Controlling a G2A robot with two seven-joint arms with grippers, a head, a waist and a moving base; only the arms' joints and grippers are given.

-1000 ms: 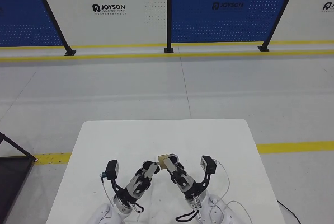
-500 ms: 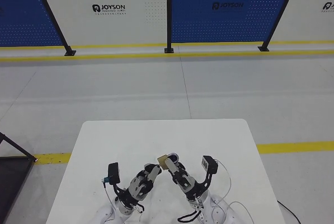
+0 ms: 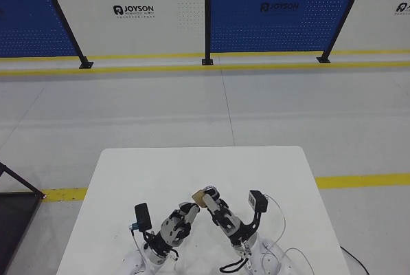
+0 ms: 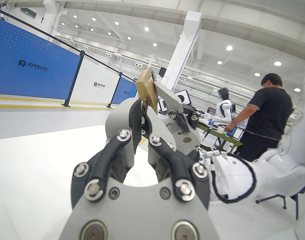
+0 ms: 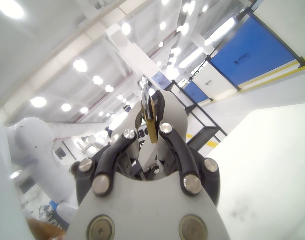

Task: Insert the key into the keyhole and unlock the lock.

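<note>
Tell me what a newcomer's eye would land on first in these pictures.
The brass padlock stands out, held up over the near part of the white table by the right gripper, its silver shackle pointing away from the wrist. The left gripper meets it from the other side, pinched on a small metal piece, likely the key.

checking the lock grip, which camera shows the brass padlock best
The left wrist view: the brass padlock shows a broad face there. The right wrist view sees it edge-on, clamped in the right gripper; the top view shows it as a small tan block.
</note>
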